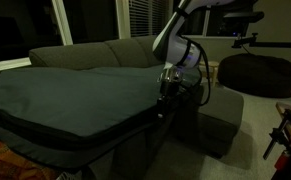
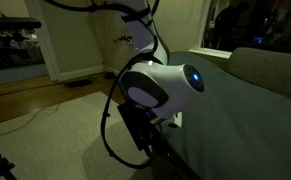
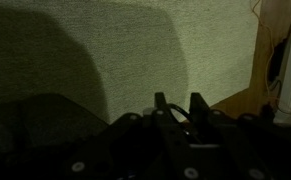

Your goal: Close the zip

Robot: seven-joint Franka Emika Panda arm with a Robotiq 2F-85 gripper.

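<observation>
Dim living-room setting: dark windows with blinds run along the top of the frame in an exterior view, and a pale rug with wooden floor beyond it fills the left half of the frame in an exterior view.

1. Task item. The zip shows as a long thin dark line along the front side seam of the huge flat dark grey-green fabric case, running from the lower left of the frame towards the centre. The gripper sits at the right end of that line, partway along the front edge of the case, just right of frame centre. The slider itself is too dark and small to make out.

2. Pincer state. In the wrist view the gripper enters from the bottom centre. Its two dark fingers stand upright with a narrow gap between them, against the textured pale rug. Whether they clamp anything in that gap cannot be told.

3. Containers. The case lies flat across the seat of the grey upholstered sofa and covers most of it. Its contents are not visible.

4. Arm pose. The white robot arm descends from the upper right of the frame and bends at the wrist, with the gripper pointing down at the case edge. Its rounded white wrist housing with a blue light fills the centre of the frame in an exterior view.

5. Surroundings. A round dark beanbag rests at the right of the frame, well apart from the gripper.
</observation>
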